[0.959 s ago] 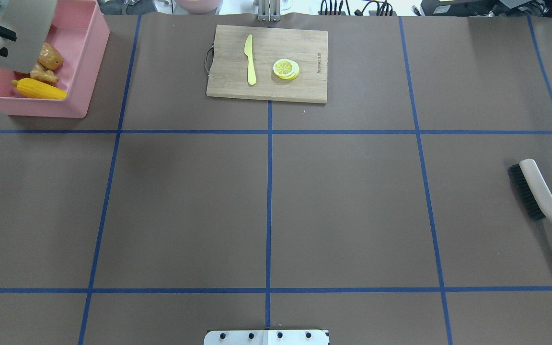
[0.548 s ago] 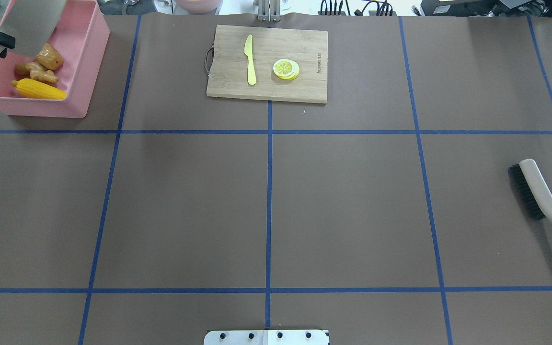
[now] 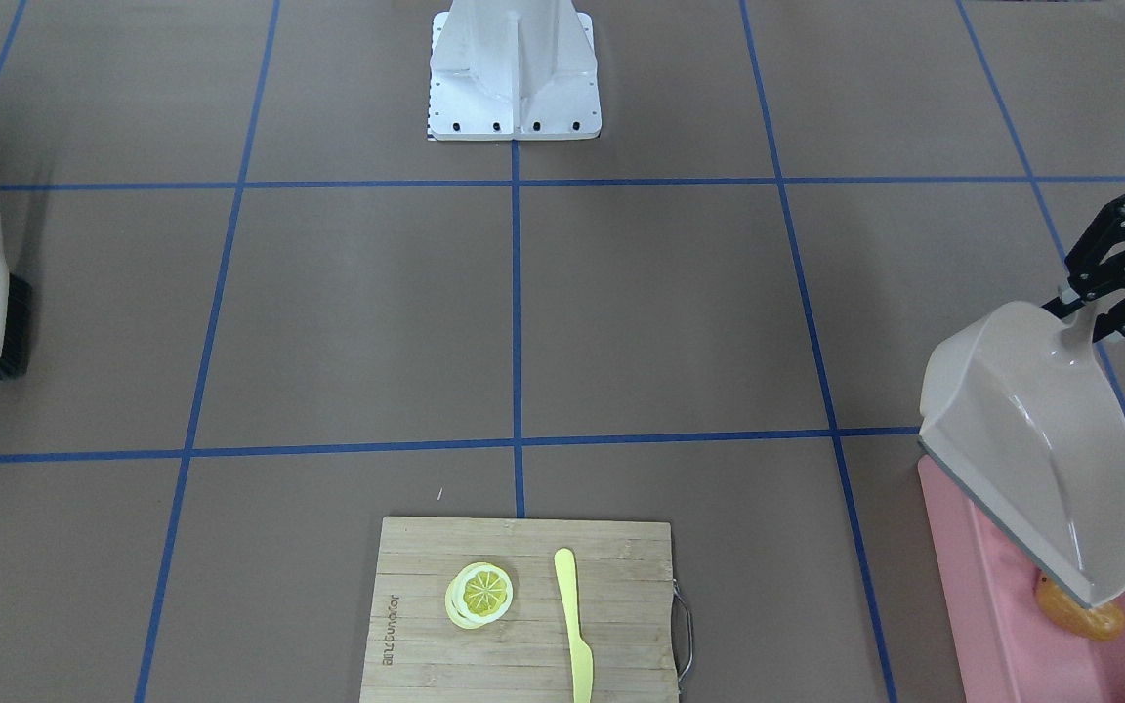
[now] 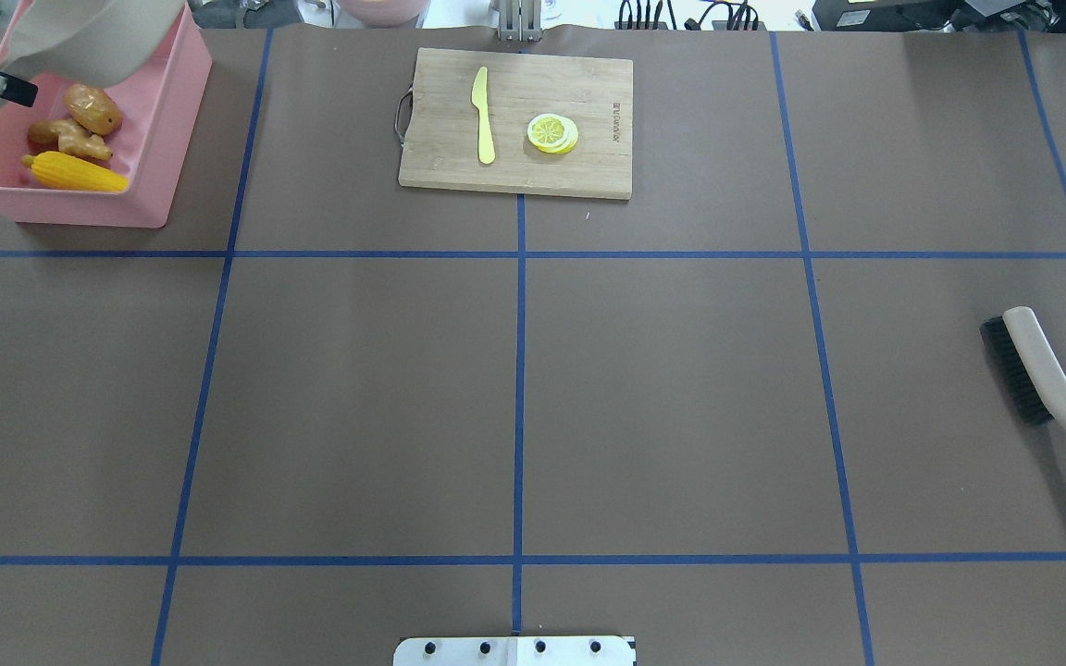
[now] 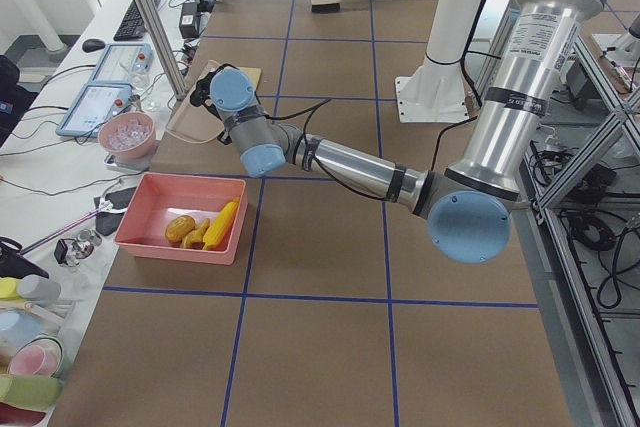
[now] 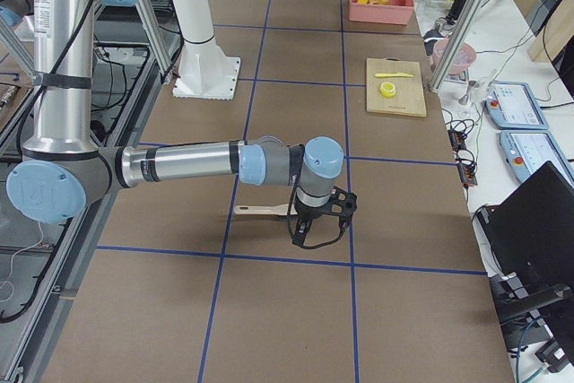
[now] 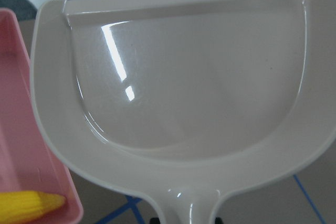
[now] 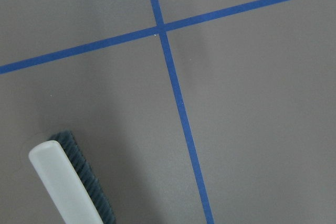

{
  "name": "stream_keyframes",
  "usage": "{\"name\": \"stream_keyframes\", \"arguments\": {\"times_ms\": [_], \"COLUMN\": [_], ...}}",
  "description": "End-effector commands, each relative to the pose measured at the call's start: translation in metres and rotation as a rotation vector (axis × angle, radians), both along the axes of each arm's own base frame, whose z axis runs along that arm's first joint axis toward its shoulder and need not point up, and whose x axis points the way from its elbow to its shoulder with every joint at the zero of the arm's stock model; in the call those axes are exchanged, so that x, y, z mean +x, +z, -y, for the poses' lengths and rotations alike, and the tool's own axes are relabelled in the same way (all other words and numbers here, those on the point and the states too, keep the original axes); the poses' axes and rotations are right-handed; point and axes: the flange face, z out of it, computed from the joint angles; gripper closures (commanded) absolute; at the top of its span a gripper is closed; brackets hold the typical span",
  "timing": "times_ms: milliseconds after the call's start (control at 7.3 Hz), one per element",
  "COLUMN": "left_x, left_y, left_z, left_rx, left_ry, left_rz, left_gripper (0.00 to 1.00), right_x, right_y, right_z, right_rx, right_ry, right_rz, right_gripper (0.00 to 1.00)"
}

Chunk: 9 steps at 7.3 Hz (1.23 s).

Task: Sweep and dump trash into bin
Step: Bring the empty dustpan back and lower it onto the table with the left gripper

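The trash lies inside the pink bin (image 4: 163, 139): corn cob (image 4: 75, 172), ginger root (image 4: 66, 137) and potato (image 4: 93, 109). My left gripper (image 3: 1082, 314) is shut on the handle of the beige dustpan (image 3: 1031, 439), which hangs tilted beside the bin (image 3: 973, 566), mouth down. The pan (image 7: 184, 93) is empty in the left wrist view, with the corn (image 7: 29, 205) below its edge. My right gripper (image 6: 316, 230) hovers over the brush handle; it is open.
A wooden cutting board (image 4: 514, 120) at the far middle carries a yellow knife (image 4: 483, 116) and a lemon slice (image 4: 552, 132). The brush (image 4: 1037, 370) lies flat on the table at the right edge. The robot base plate (image 4: 514, 650) sits at the near edge.
The dustpan has turned. The trash, brush and board have not moved.
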Motion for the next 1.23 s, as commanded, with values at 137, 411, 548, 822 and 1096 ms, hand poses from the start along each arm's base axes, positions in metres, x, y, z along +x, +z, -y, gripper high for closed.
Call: {"name": "stream_keyframes", "arguments": {"times_ms": [137, 411, 548, 822, 1096], "left_x": [0.024, 0.061, 0.078, 0.164, 0.245], "left_y": [0.002, -0.018, -0.033, -0.056, -0.062], "left_z": [0.006, -0.001, -0.010, -0.048, -0.097], "left_rx": [0.486, 0.652, 0.700, 0.783, 0.814], "left_ry": [0.116, 0.171, 0.178, 0.228, 0.363], "left_rz": [0.180, 0.214, 0.220, 0.236, 0.182], "left_gripper": [1.00, 1.00, 1.00, 1.00, 1.00], "right_x": [0.003, 0.003, 0.003, 0.002, 0.005], "right_y": [-0.002, -0.003, -0.003, -0.012, -0.016], "right_z": [0.002, 0.003, 0.004, 0.012, 0.005], "right_rx": [0.036, 0.037, 0.037, 0.058, 0.063], "right_ry": [0.005, 0.007, 0.007, 0.006, 0.011], "right_rz": [-0.008, -0.003, -0.005, -0.003, -0.006], "right_gripper": [0.00, 0.00, 0.00, 0.00, 0.00]}}
